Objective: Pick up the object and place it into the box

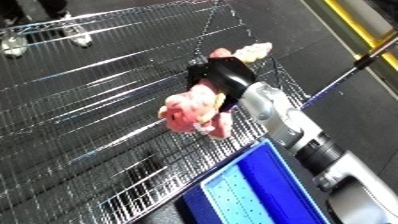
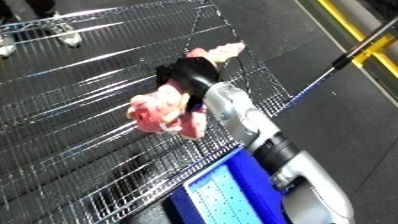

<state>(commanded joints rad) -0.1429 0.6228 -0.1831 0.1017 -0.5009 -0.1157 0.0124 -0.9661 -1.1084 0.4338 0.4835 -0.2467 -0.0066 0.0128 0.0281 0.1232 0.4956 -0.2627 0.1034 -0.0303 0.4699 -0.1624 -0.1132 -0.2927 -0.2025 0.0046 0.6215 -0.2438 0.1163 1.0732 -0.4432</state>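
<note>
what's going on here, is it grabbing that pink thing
Yes. The robot's right hand is closed around a pink and cream soft toy and holds it up above the wire mesh surface. The blue bin sits just below, near the forearm, and the toy is not in it yet. The left hand is out of view.

Stereo head camera, two views directed steeply downward and tilted.

The wire-mesh table (image 1: 80, 125) is seen at close range from above in both views, with the right forearm (image 1: 293, 130) entering from the lower right. Nearly the same field is shared: mesh, blue bin (image 2: 233, 192) at the lower edge, and dark floor (image 2: 293, 45). The scene is offset slightly leftward in the right eye view.
</note>
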